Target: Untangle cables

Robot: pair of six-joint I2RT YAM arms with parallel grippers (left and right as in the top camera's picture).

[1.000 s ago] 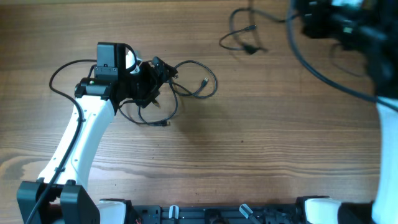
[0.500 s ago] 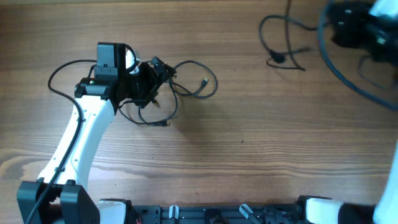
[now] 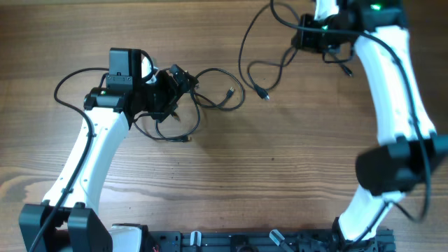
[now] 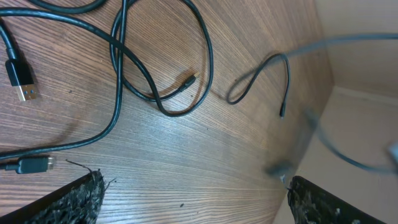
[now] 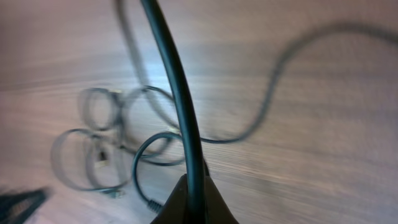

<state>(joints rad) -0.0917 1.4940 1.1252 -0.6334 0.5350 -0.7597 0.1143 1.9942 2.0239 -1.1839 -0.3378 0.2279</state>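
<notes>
Two white robot arms work over a wood-grain bench [image 3: 280, 175], its surface streaked with long, pale brown grain lines. The left tool [image 3: 171, 94] hovers well above a loose tangle of thin black cables [image 3: 210, 98], its dark, rough-edged fingers [image 4: 74, 199] spread wide and gripping nothing; in the left wrist view the two fingertips frame the bottom corners with bare bench between them. Under it the smooth, round cords cross one another in open loops, one oval loop lying on top of a longer strand, with a flat gold-tipped plug [image 4: 22, 78] at the left edge and a slimmer plug end [image 4: 37, 165] lower down.

At the far right corner the right tool [image 3: 323, 35] is pressed together on a second cable [image 3: 255, 66], which hangs from it in a slack curve and trails across the bench, ending in a small plug near the middle. From the right wrist camera that cord [image 5: 180, 106] rises as a thick, glossy black arc straight out of the pinched fingertips, while the bench and the looped cables behind it are smeared with blur.

The two bunches lie near each other but apart, a strip of bare wood between the left tangle and the dangling plug
</notes>
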